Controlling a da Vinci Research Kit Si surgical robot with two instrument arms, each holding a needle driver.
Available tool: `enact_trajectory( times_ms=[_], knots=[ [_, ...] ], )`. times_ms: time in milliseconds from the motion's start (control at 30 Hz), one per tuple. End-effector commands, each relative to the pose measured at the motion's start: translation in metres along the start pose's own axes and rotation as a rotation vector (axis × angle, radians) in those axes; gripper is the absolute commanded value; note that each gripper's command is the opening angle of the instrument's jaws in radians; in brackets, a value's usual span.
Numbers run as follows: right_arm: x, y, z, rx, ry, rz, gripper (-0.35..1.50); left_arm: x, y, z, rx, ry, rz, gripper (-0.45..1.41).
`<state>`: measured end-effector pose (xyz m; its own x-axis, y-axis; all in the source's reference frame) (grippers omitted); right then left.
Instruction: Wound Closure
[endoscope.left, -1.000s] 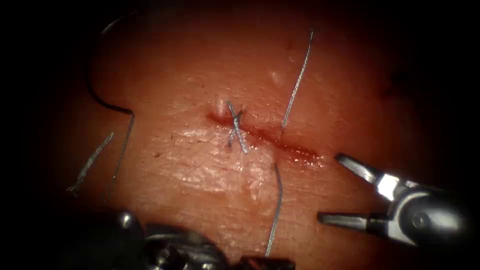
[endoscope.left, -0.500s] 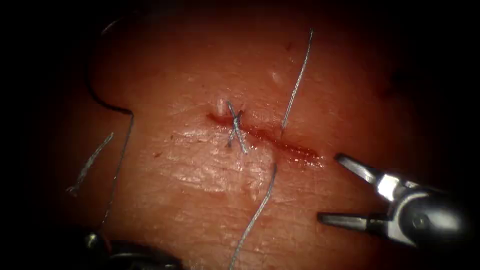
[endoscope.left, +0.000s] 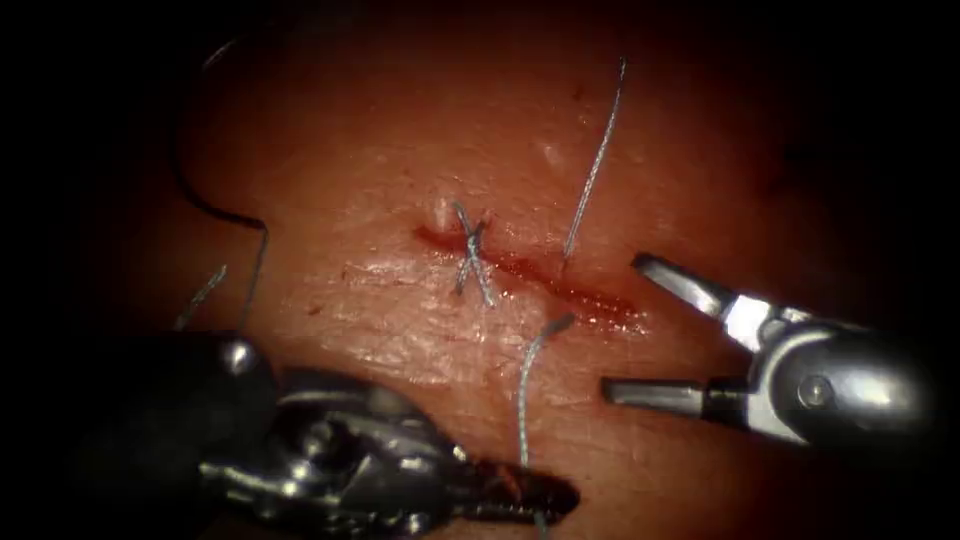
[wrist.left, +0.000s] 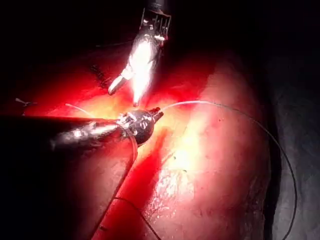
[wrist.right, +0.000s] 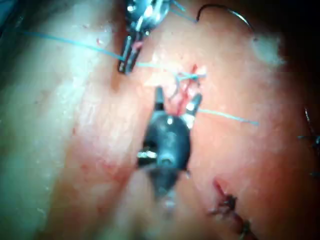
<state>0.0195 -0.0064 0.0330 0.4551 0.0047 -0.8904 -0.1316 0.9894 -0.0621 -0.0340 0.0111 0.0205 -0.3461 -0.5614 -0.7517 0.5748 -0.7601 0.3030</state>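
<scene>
**Q:** Steel tools over red tissue — what is each one doing?

**A:** The left tool (endoscope.left: 545, 497) lies low and left of centre in the endoscope view, below the cut (endoscope.left: 535, 275). Its jaws are closed on the thread (endoscope.left: 524, 400), which rises from them in a slight curve and goes into the tissue just below the cut. The right tool (endoscope.left: 620, 330) comes in from the right with its jaws spread wide, holding nothing. Its upper jaw tip sits just beside the right end of the cut; its lower jaw lies over bare tissue (endoscope.left: 400, 340) below it.

**Q:** Where is the needle?

**A:** The curved needle (endoscope.left: 195, 180) lies free on the tissue well left of the cut — a dark arc, not held by either tool. I cannot tell whether its tip enters the tissue. A thin strand runs down from its lower end toward the left tool's shaft.

**Q:** And the cut itself?

**A:** It runs slantwise, lined with red fluid (endoscope.left: 590, 298). A finished stitch (endoscope.left: 472, 255) crosses it near its left end, its threads forming an X. A second strand of thread (endoscope.left: 596, 160) rises from the middle of the cut toward the top.

**Q:** Anything else?

**A:** A loose cut end of thread (endoscope.left: 203, 295) lies far left, near the needle.
</scene>
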Motion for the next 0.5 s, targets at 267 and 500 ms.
enact_trajectory(
  times_ms=[267,500],
  knots=[
    [0.0012,0.0,0.0027,0.135,0.105,-0.153,0.54,-0.0007,-0.0019,-0.0009,0.01,-0.009,0.011,-0.45],
    [0.0019,-0.0002,0.0041,0.127,0.129,-0.233,0.41,-0.0009,-0.0025,-0.0009,0.013,-0.014,0.006,-0.45]
  ],
)
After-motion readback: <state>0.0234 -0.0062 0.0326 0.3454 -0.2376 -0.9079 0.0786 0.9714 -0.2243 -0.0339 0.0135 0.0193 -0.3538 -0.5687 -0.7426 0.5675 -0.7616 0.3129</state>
